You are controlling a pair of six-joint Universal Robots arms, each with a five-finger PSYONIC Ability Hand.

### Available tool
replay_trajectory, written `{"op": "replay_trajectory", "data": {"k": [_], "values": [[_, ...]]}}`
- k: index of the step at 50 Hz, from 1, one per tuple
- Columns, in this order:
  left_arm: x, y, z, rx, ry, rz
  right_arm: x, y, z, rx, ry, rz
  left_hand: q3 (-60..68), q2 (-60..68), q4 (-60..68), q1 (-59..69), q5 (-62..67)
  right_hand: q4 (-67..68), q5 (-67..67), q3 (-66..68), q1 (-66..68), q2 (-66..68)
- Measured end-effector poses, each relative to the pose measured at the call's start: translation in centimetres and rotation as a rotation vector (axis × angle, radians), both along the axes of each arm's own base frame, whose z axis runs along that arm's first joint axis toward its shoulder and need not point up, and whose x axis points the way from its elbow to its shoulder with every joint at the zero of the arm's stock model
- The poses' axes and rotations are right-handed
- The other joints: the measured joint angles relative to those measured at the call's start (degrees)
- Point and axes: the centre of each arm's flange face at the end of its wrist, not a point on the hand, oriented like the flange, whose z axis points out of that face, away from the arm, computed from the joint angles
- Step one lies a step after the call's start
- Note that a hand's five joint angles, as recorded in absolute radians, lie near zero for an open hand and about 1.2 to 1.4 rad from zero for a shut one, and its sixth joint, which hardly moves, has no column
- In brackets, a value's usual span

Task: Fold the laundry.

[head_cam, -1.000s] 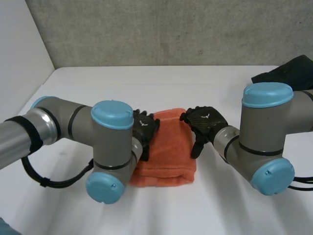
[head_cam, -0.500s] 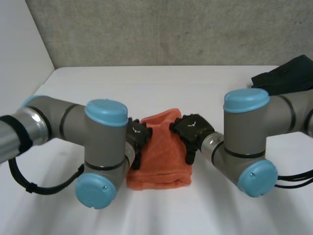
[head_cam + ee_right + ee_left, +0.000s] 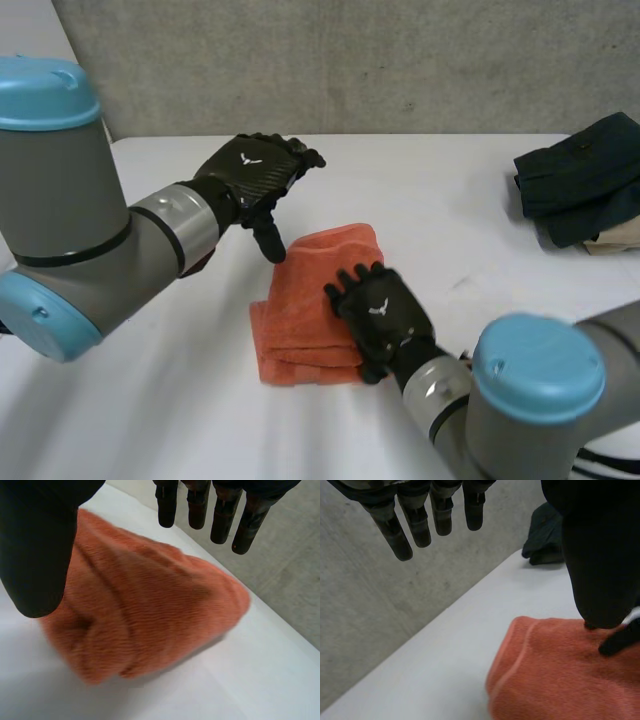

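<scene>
A folded orange towel (image 3: 305, 300) lies in the middle of the white table (image 3: 150, 400). My left hand (image 3: 255, 175) is lifted above the table behind the towel's far left corner, fingers straight and apart, thumb pointing down, holding nothing. In the left wrist view the towel (image 3: 560, 680) lies below the thumb of that hand (image 3: 405, 530). My right hand (image 3: 385, 315) is over the towel's near right part, open. In the right wrist view its hand (image 3: 35, 555) hovers over the towel (image 3: 150, 615) with straight fingers and nothing between them.
A pile of dark folded clothes (image 3: 580, 175) sits at the table's far right, with a beige piece (image 3: 615, 235) under it; the left wrist view has that dark pile (image 3: 547, 540) by the wall. A grey wall (image 3: 350, 60) runs along the table's back edge.
Both hands have left the towel's sides. The left hand rose. The right hand moved toward the near edge, above the towel's right part.
</scene>
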Motion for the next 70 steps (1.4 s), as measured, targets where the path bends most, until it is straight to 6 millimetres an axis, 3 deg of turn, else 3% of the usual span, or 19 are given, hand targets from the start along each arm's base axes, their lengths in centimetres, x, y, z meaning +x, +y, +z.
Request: {"op": "replay_trajectory", "data": {"k": [8,24,32,42,48,50,52,53,54,57,65,67,70], "values": [[0.3,-0.1,-0.5,0.058,0.010,-0.026,0.9,0.9,-2.1,-0.014,-0.009,0.036,0.0,0.0,0.0,0.0,0.0,0.0,0.0,0.0,0.0,0.0],[0.3,-0.1,-1.0,0.068,0.000,-0.024,3.4,-1.4,-4.5,-0.073,-0.004,0.033,0.0,0.0,0.0,0.0,0.0,0.0,-0.4,0.0,0.0,0.0],[0.3,-0.1,-1.2,0.073,-0.002,-0.024,4.5,-2.7,-4.5,-0.120,-0.005,0.034,0.0,0.0,0.0,0.0,0.0,0.0,-0.4,0.0,0.0,0.0],[0.3,0.0,-1.3,0.076,-0.005,-0.024,6.5,-4.9,-2.8,-0.179,-0.042,0.037,0.0,0.0,0.0,0.0,0.0,0.0,-0.4,0.0,0.0,0.0],[0.4,0.2,-1.5,0.085,-0.009,-0.026,7.2,-5.8,-3.1,-0.168,-0.031,0.043,0.0,0.0,0.0,0.0,0.0,0.0,-0.4,0.0,0.0,0.0],[0.4,0.3,-1.6,0.088,-0.011,-0.026,7.4,-6.1,-3.4,-0.160,-0.025,0.046,0.0,0.0,0.0,0.0,0.0,2.5,2.2,3.8,3.1,3.5],[0.5,0.3,-1.7,0.092,-0.013,-0.026,7.5,-6.6,-3.7,-0.152,-0.020,0.047,0.0,0.0,0.0,0.0,0.0,25.9,23.6,28.2,24.4,28.1],[0.5,0.3,-1.7,0.092,-0.013,-0.026,7.5,-6.6,-3.7,-0.152,-0.020,0.047,0.0,0.0,0.0,0.0,0.0,25.9,23.6,28.2,24.4,28.1],[0.5,0.4,-1.9,0.097,-0.015,-0.027,7.5,-7.3,-4.0,-0.143,-0.015,0.046,0.0,0.0,0.0,0.0,0.0,41.5,38.6,43.0,35.3,42.7],[0.6,0.5,-2.0,0.100,-0.017,-0.026,7.2,-8.4,-4.1,-0.138,-0.013,0.035,0.0,0.0,0.0,0.0,0.0,51.6,46.7,52.4,39.6,52.8],[0.8,0.3,-2.0,0.101,-0.018,-0.019,4.9,-12.0,-2.6,-0.147,-0.013,-0.040,0.0,0.0,0.0,0.0,0.0,52.9,46.8,53.1,39.8,53.4],[1.0,0.2,-1.8,0.098,-0.016,-0.010,2.8,-14.4,-1.3,-0.168,-0.004,-0.091,0.0,0.0,0.0,0.0,0.0,53.1,46.8,53.4,39.8,53.4],[1.2,0.0,-1.7,0.096,-0.014,-0.002,0.9,-16.4,-0.3,-0.191,0.010,-0.122,0.0,0.0,0.0,0.0,0.0,53.1,46.8,53.4,39.8,53.4]]}}
